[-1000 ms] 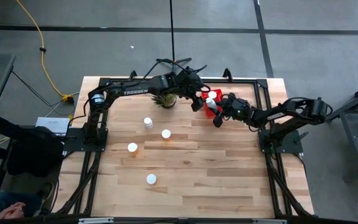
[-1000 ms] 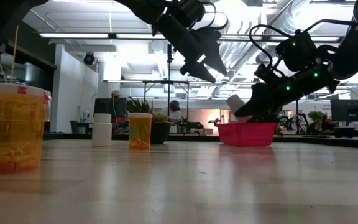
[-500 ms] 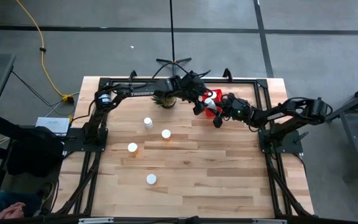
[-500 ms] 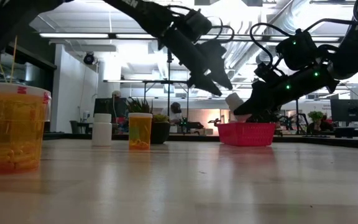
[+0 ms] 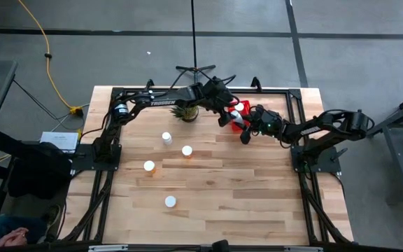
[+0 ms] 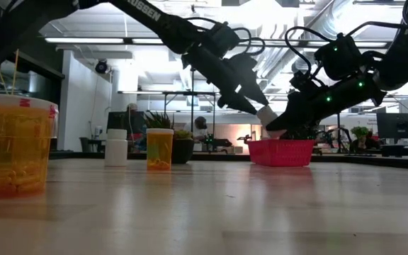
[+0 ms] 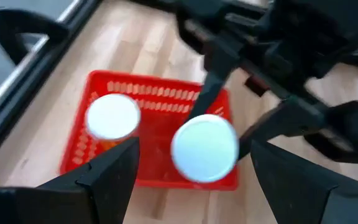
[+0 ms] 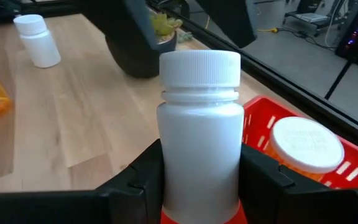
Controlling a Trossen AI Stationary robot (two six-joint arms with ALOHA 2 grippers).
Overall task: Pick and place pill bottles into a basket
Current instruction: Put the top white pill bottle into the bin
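Note:
The red basket [image 5: 236, 125] stands at the table's back, right of centre, with one white-capped pill bottle [image 7: 112, 116] inside. Over it my right gripper [image 8: 201, 183] is shut on a white pill bottle [image 8: 201, 130], tilted just above the basket's rim [image 6: 282, 151]. My left gripper [image 7: 194, 149] hangs open right at that bottle's cap [image 7: 205, 148], one finger on either side, apart from it. Several more pill bottles [image 5: 166, 138] [image 5: 187, 150] [image 5: 149, 166] stand left of centre on the table.
A small potted plant [image 5: 186, 112] sits just left of the basket, under the left arm. In the low view an orange bottle [image 6: 13, 145] stands close to the camera, with two others [image 6: 159, 149] farther back. Both arms crowd the air over the basket.
My left gripper has moved slightly right and down until its fingers flank the cap of the held bottle. The right gripper and its bottle have stayed in place.

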